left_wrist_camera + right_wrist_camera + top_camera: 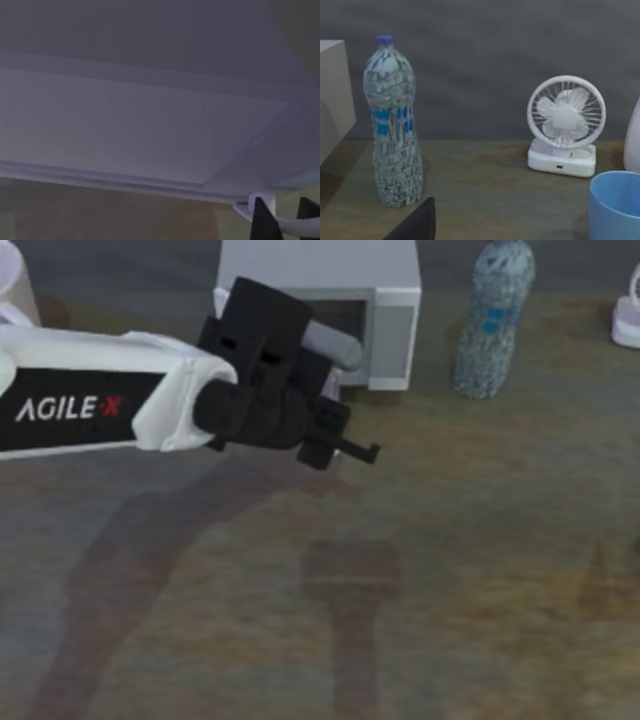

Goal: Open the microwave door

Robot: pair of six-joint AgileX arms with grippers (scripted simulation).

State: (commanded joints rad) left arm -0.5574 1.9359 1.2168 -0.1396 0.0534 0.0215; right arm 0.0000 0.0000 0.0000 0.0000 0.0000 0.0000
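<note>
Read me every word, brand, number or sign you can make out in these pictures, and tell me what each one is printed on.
"AGILE·X": white letters with a red X, on the black panel of the white left arm in the top view.
Blue band label on the clear, crinkled plastic water bottle: too blurred to read.
Small white desk fan: a dark mark on its base, no readable text.
Boxy light-grey microwave, round light-blue cup: no text visible.
</note>
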